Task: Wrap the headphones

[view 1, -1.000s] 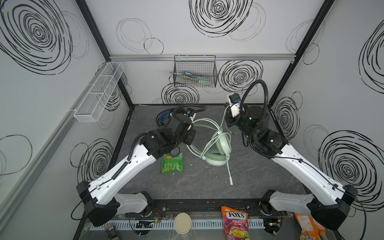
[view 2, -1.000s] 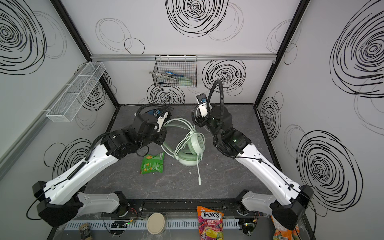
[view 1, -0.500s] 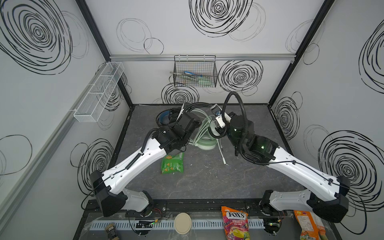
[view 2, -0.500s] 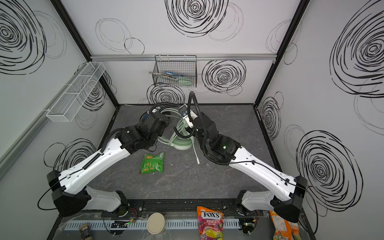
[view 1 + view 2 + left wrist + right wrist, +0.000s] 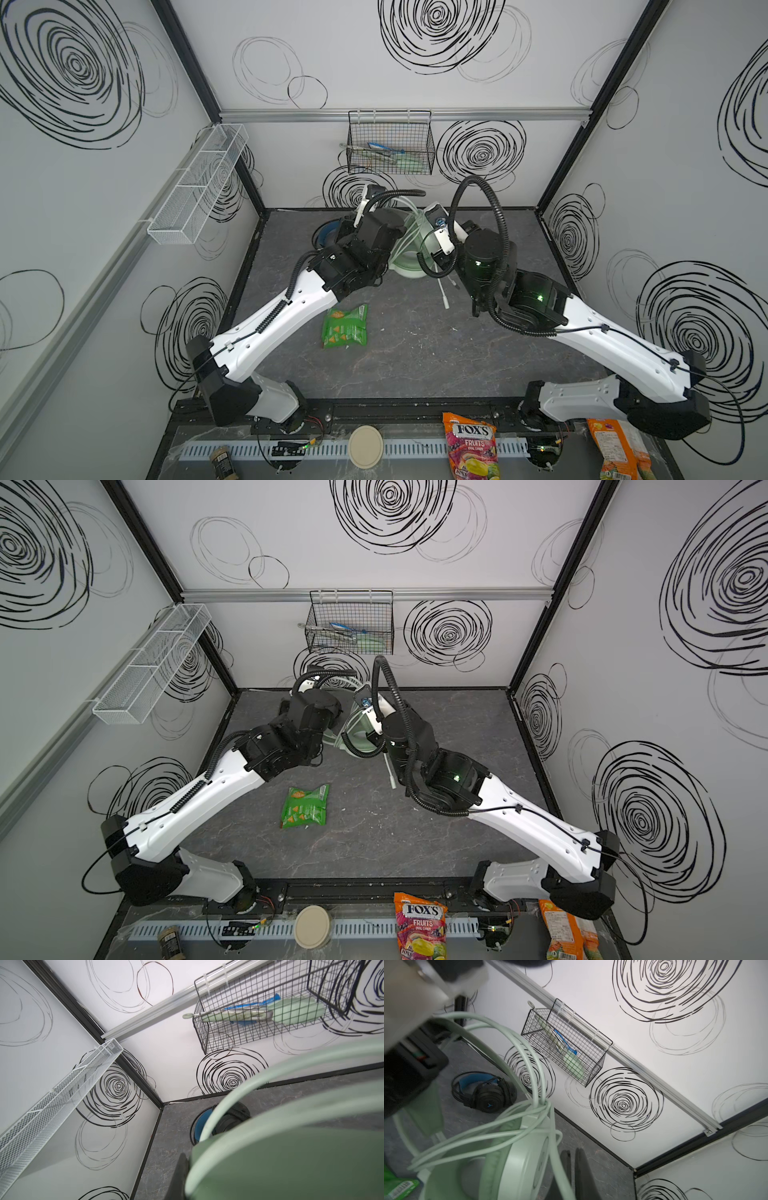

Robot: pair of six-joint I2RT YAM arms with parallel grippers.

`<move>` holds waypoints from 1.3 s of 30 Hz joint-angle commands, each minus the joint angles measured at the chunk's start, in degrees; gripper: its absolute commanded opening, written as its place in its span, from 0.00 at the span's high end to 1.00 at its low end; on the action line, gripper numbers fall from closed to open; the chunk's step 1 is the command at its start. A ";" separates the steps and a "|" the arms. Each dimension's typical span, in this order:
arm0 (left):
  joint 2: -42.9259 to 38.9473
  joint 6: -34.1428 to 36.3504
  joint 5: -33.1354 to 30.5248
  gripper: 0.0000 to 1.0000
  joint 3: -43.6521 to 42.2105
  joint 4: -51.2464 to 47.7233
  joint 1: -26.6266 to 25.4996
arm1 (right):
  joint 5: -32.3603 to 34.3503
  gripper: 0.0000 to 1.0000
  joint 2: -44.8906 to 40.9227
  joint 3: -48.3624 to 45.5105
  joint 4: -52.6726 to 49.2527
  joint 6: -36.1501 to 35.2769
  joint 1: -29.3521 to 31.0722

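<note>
Our left claw is clamped on the mint green headset over the worktop's back middle, and our right claw, just beside it, seems shut on its pale cable, whose loose plug hangs nearest that arm.

Dial: centre of the desk, 12 o'clock at the back wall.
Middle headset: toward 12 o'clock, short of the back wall, its cable looped about it.
Plug end: just at that headset's 5 o'clock.
Corner headset: on the desk at 11 o'clock, left of the middle headset.
Snack packet: on the desk, 8 o'clock.
Wire basket: on the back wall, 12 o'clock.
Mesh shelf: on the left wall, 10 o'clock.
Round lid, candy bag: front ledge, 6 o'clock, bag right of lid.
</note>
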 commanded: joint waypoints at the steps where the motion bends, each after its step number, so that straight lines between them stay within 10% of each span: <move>1: 1.74 -2.99 -1.98 1.00 3.97 4.78 0.42 | -4.75 1.00 -0.72 4.51 -2.69 11.51 1.05; 8: 2.35 -7.30 -0.26 1.00 5.98 4.69 -0.36 | -6.41 1.00 2.48 11.53 -12.81 19.54 1.05; 22: 0.68 6.41 -7.46 1.00 -0.79 25.16 -0.71 | 5.58 1.00 11.92 29.47 -35.08 21.63 0.96; 39: 7.39 11.20 -6.65 1.00 5.65 33.01 0.98 | -10.98 0.97 15.85 44.51 -45.63 34.55 -1.13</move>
